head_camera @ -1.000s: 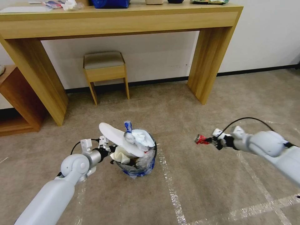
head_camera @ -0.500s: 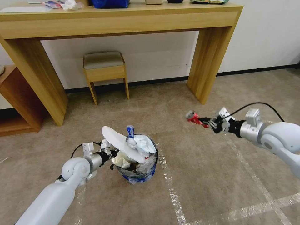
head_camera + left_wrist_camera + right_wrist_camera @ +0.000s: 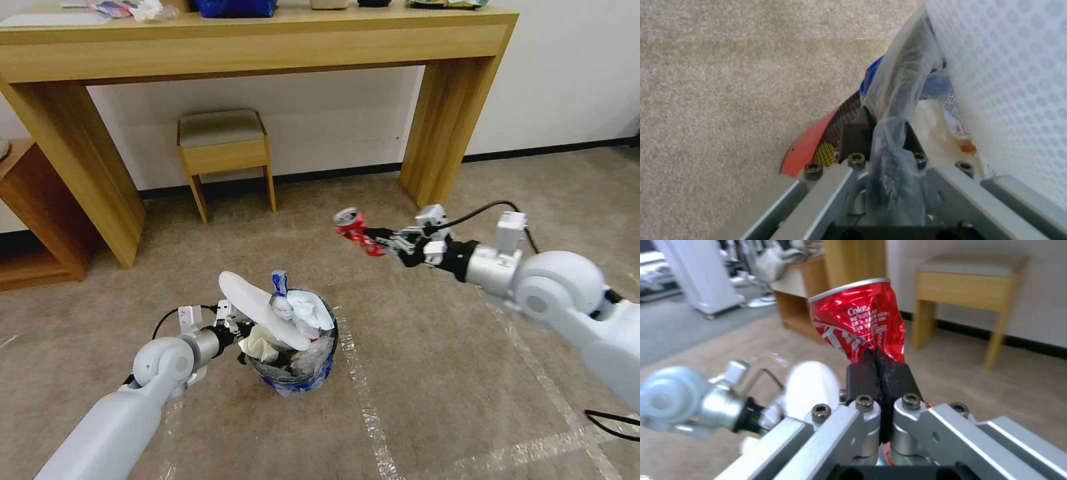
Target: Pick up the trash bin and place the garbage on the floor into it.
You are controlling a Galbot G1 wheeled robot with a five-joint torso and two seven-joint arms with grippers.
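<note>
The head view looks forward and down over the floor (image 3: 427, 373) toward the bench (image 3: 253, 47) and stool (image 3: 223, 150). The left wrist view sits tight against the trash bin (image 3: 806, 150) rim. The right wrist view looks past a crushed can (image 3: 858, 325) (close up) to the same stool (image 3: 969, 280).

Slipper sole (image 3: 261, 308) and tissues (image 3: 303, 312) block trash bin (image 3: 297, 380) mouth; surrounding carpet (image 3: 433, 373) open.

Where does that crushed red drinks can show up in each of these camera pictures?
Head view: the crushed red can is right of centre, above the floor, pinched in the right gripper.
Right wrist view: centre, upright, can between closed fingers.
Left wrist view: not in it.
Shared landmark: small wooden stool.
</note>
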